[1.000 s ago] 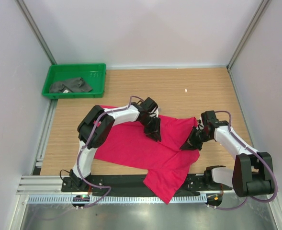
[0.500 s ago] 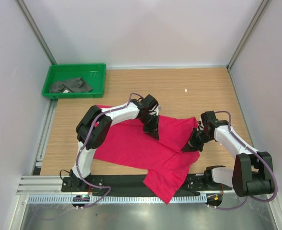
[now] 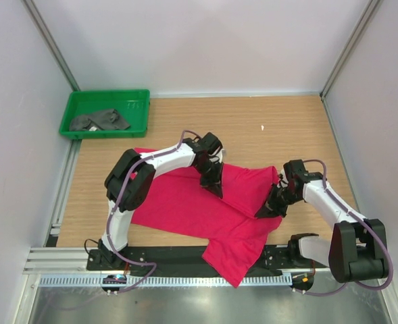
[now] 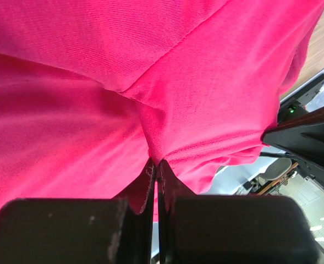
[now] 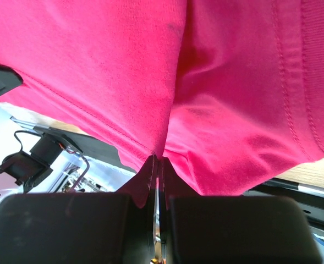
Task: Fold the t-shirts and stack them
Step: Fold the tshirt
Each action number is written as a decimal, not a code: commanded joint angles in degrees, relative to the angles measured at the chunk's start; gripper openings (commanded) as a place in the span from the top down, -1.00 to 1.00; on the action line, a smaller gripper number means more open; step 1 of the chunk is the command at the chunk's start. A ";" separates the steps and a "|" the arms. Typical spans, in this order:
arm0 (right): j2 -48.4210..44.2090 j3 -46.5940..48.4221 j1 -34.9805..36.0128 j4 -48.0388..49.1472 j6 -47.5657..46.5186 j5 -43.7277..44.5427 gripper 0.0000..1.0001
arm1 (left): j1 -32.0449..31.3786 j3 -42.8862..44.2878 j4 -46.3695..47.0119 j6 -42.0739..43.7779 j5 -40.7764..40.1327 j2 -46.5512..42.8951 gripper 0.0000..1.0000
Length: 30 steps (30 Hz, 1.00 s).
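The crimson-red t-shirt [image 3: 205,209] lies spread across the near half of the table, one end hanging over the front edge. My left gripper [image 3: 217,190] is shut on a pinch of the red cloth [image 4: 156,148] near the shirt's top middle. My right gripper [image 3: 265,210] is shut on a fold of the same shirt [image 5: 167,132] at its right side. The dark grey t-shirt [image 3: 101,121] lies crumpled in the green tray [image 3: 139,98] at the back left.
White walls with metal posts close in the table at the back and sides. A small white speck [image 3: 263,127] lies on the wood at the back right. A metal rail [image 3: 185,279] runs along the front edge.
My right gripper has moved slightly toward the front and left with the cloth. My left gripper has closed and risen slightly, now pinching the shirt.
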 commanded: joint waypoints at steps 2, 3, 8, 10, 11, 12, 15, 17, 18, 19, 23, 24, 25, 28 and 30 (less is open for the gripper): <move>-0.30 -2.00 0.41 -0.93 0.45 -2.04 0.90 | 0.94 -0.85 -2.42 2.16 -1.58 -2.04 1.00; -0.12 -2.44 0.41 -0.41 0.63 -2.56 0.90 | 1.03 -0.85 -2.59 2.33 -1.84 -1.87 1.00; 1.20 -4.47 0.59 1.27 1.51 -4.85 0.74 | 1.12 -0.07 -3.90 3.56 -1.67 -1.52 0.96; 2.69 -2.81 0.59 1.44 1.25 -5.20 0.67 | 1.03 0.81 -4.87 4.18 -1.85 -1.95 0.76; 3.30 -1.49 0.59 1.18 0.98 -4.59 0.53 | 1.21 1.95 -5.66 5.31 -2.28 -2.30 0.64; 4.18 0.43 -0.11 -0.56 -0.41 -0.85 0.42 | 1.29 2.48 -7.32 6.02 -2.90 -2.83 0.40; 5.41 11.15 -3.35 -2.07 -2.09 9.07 0.08 | 3.13 4.07 -9.27 8.04 -4.83 -6.69 0.20; 7.34 17.75 -6.33 -0.41 -1.83 11.05 -0.05 | 6.28 3.81 -9.45 8.66 -6.93 -10.81 0.19; 8.31 19.25 -7.49 2.21 -1.74 12.10 -0.08 | 7.61 3.63 -9.36 8.92 -7.55 -11.79 0.25; 9.36 20.39 -9.85 3.63 -1.57 14.03 -0.11 | 9.10 3.37 -9.27 9.01 -7.82 -12.93 0.30; 16.38 24.88 -13.90 7.85 -1.74 14.40 -0.13 | 19.10 0.21 -5.24 8.40 -8.61 -16.36 0.38; 17.62 25.32 -14.26 9.34 -1.74 14.05 -0.13 | 20.62 0.03 -4.62 8.14 -8.96 -16.54 0.38; 18.85 25.59 -14.62 10.22 -1.74 13.52 -0.11 | 22.02 -0.24 -4.01 7.87 -9.40 -16.72 0.39; 22.73 26.55 -14.88 13.12 -1.48 12.38 0.00 | 26.51 -1.73 -1.37 7.70 -9.94 -16.20 0.39; 24.83 27.26 -14.97 14.18 -1.13 10.98 0.05 | 29.41 -1.82 -0.49 7.61 -8.27 -14.36 0.41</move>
